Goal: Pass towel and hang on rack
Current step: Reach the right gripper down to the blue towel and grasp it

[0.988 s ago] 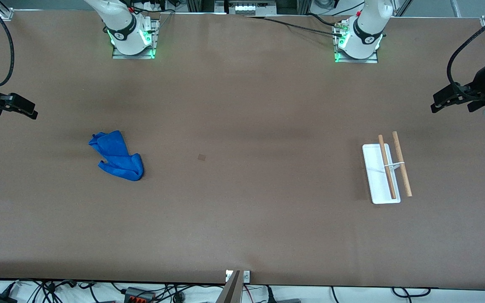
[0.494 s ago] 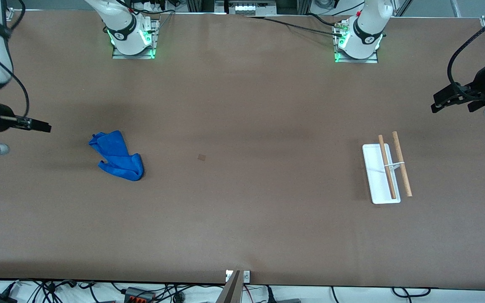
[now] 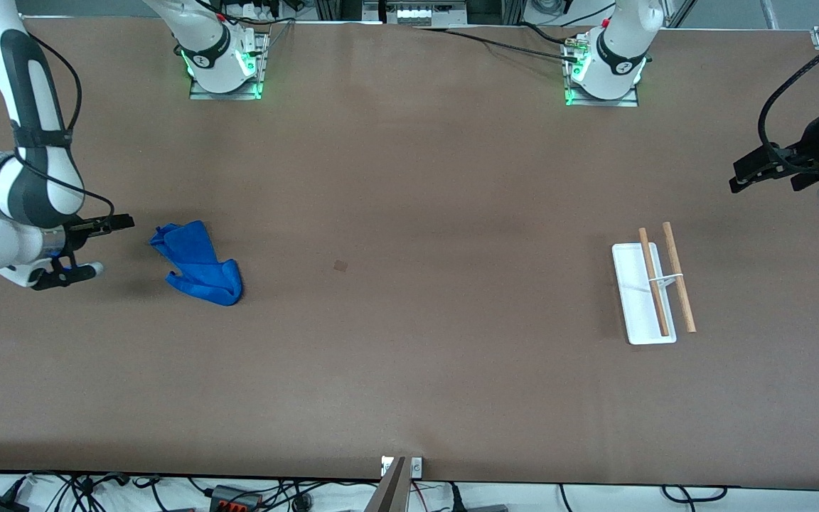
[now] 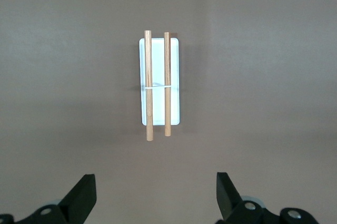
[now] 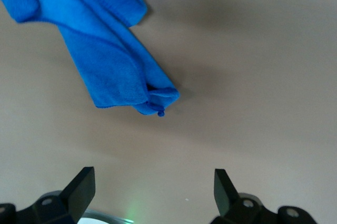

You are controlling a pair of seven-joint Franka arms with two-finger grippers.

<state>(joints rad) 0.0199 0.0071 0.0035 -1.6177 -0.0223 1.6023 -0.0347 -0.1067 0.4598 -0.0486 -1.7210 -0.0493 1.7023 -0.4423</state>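
Note:
The royal-blue towel (image 3: 196,264) lies crumpled on the table toward the right arm's end. It also shows in the right wrist view (image 5: 100,50). My right gripper (image 3: 102,246) is open and empty, over the table just beside the towel and apart from it; in its own view (image 5: 152,187) the jaws stand wide. The rack (image 3: 635,284), a white base with two wooden rods (image 3: 678,277), stands toward the left arm's end and shows in the left wrist view (image 4: 158,60). My left gripper (image 3: 766,179) waits open and empty, high over the table's end beside the rack (image 4: 156,192).
The brown table (image 3: 409,355) carries a small dark mark (image 3: 340,266) near its middle. Both arm bases (image 3: 225,64) (image 3: 605,71) stand along the edge farthest from the front camera. Cables lie off the nearest edge.
My right arm has swung in from the table's end toward the towel, and its open gripper now sits close beside it. The left arm, the towel and the rack have not moved.

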